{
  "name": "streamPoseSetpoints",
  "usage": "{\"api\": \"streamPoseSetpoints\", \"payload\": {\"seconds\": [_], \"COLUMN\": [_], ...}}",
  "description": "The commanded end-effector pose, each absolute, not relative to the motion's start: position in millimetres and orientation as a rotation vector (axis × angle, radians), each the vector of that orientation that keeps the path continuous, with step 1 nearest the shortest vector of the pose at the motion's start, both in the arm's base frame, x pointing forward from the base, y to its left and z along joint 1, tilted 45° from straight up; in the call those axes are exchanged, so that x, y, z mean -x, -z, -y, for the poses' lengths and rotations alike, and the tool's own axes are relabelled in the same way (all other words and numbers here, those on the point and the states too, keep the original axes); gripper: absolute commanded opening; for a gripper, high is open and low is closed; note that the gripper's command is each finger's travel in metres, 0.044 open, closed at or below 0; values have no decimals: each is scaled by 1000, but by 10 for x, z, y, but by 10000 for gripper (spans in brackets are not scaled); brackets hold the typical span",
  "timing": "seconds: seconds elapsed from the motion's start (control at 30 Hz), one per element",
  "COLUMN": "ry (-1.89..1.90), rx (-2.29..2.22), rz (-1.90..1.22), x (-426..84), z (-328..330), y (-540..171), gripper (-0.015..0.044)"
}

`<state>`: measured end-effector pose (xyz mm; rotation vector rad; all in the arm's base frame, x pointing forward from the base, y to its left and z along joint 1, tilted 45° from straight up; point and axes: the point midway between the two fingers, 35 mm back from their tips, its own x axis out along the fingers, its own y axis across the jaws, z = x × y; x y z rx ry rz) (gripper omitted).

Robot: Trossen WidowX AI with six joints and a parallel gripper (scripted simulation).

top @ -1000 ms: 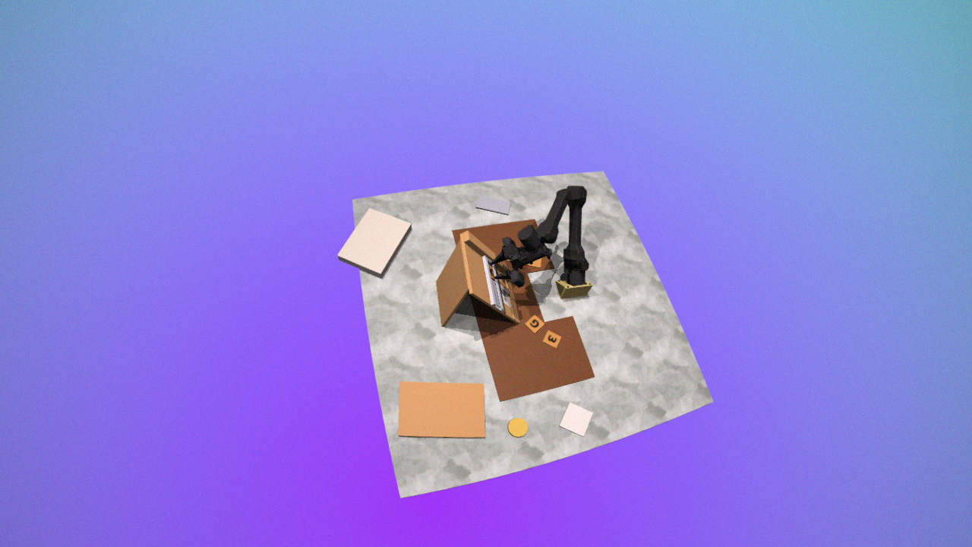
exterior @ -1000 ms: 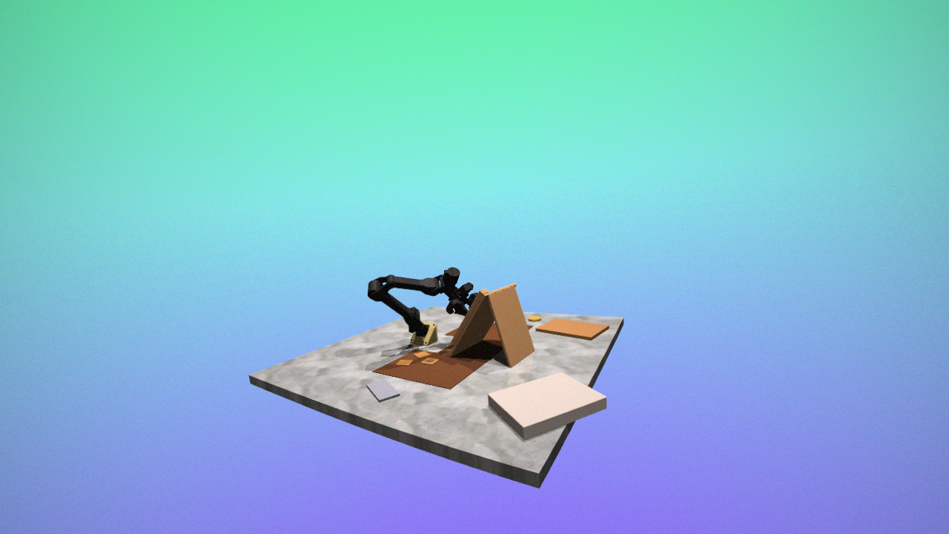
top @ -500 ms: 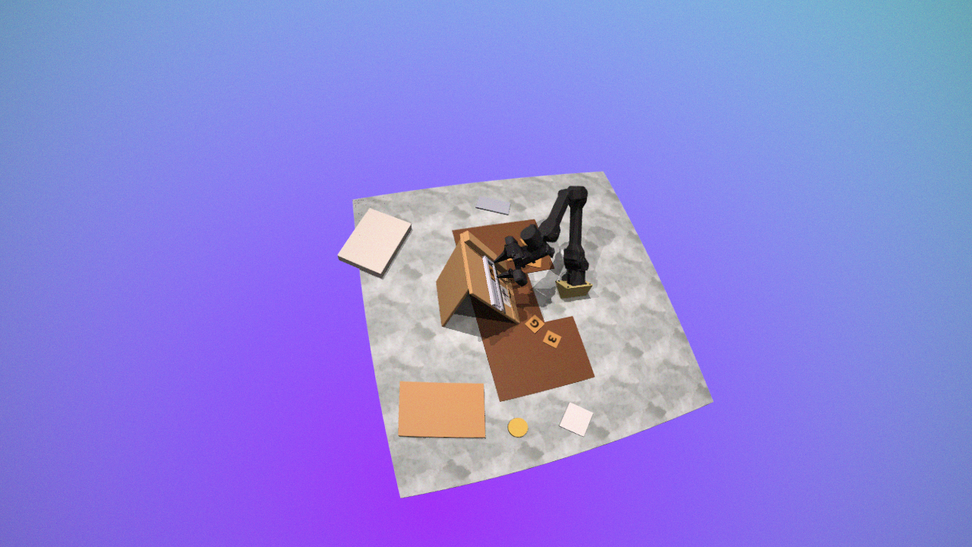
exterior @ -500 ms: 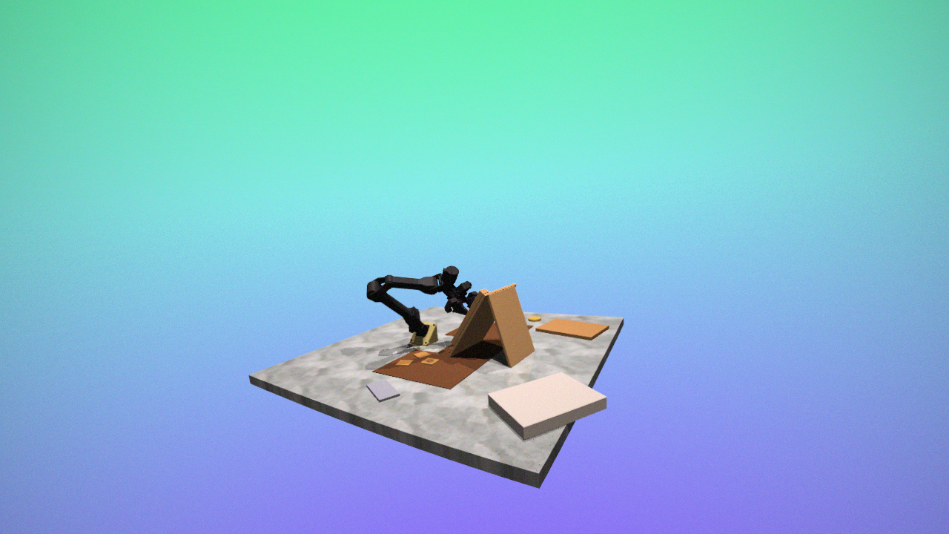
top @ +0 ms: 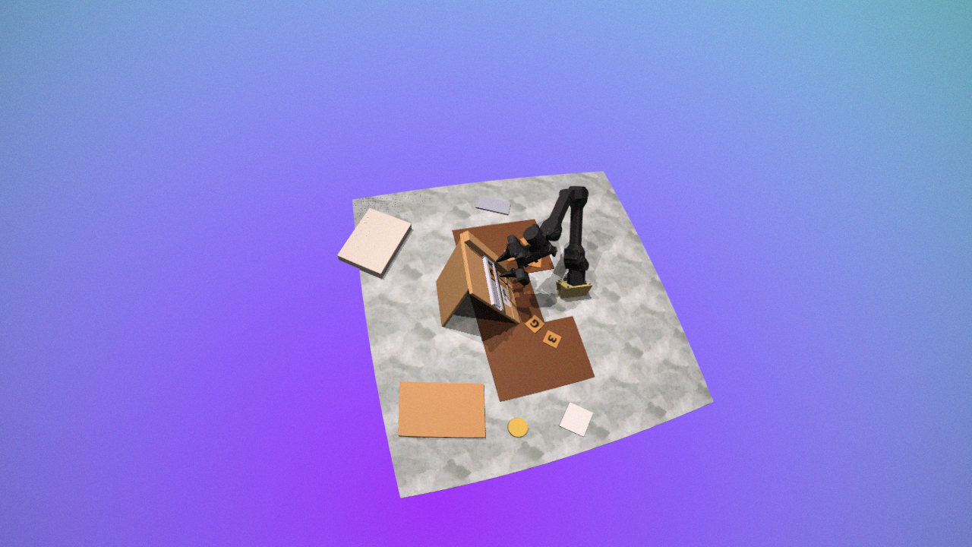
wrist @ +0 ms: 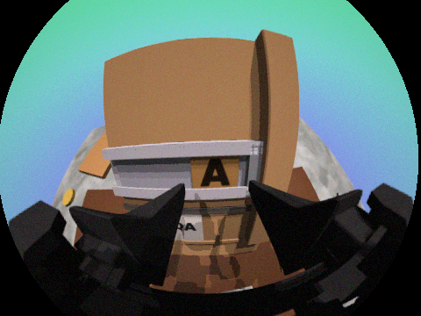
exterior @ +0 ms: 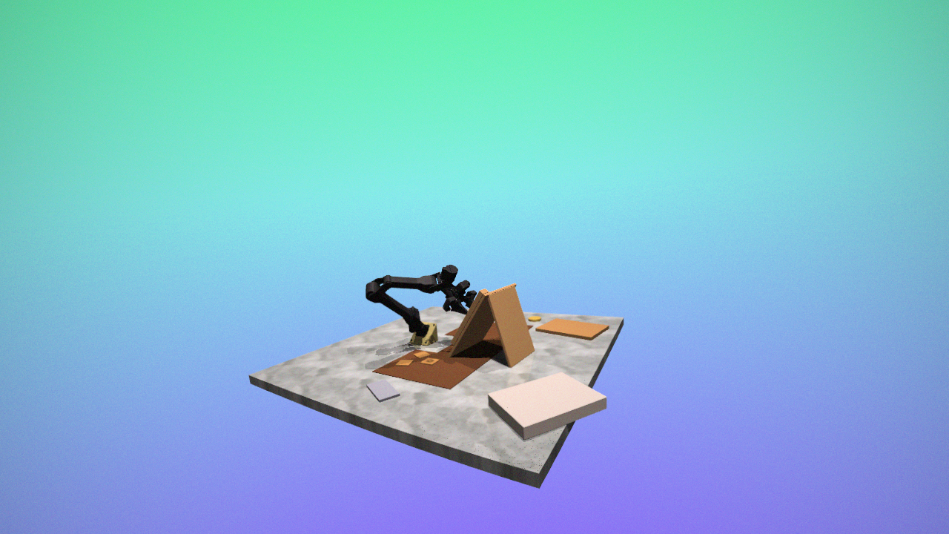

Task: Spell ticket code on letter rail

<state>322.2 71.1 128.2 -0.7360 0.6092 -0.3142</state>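
My gripper (top: 500, 267) (wrist: 217, 186) is open in front of the rail (top: 490, 286) (wrist: 153, 152) on the leaning board (wrist: 184, 96) (exterior: 511, 325). The A tile (wrist: 215, 172) sits upright in the rail between the fingertips, with gaps at both sides. A narrow gap parts it from the rail's right end by the wooden post; the rail left of it is empty. The ticket (wrist: 196, 233) below is partly hidden by the left finger; its last letter reads A. A G tile (top: 534, 324) and an E tile (top: 551, 338) lie flat. Three tiles (exterior: 422, 354) (exterior: 404, 362) (exterior: 430, 361) lie at the other side.
Brown matting (top: 544, 371) lies under the loose tiles. A beige block (top: 375, 239) (exterior: 547, 398) overhangs the counter edge. An orange slab (top: 441, 409) (exterior: 571, 328), yellow disc (top: 518, 427) (wrist: 68, 197), white square (top: 576, 418) and grey plate (top: 493, 204) (exterior: 382, 389) lie around.
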Motion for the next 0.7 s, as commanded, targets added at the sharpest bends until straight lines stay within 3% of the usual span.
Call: {"api": "streamPoseSetpoints", "payload": {"seconds": [0.0,0.67], "ry": [315,315], "rx": [734,734], "rz": [-605,-606], "x": [-3201,-3132], "z": [-730,-787], "y": [-1298,-1344], "gripper": [295,295]}}
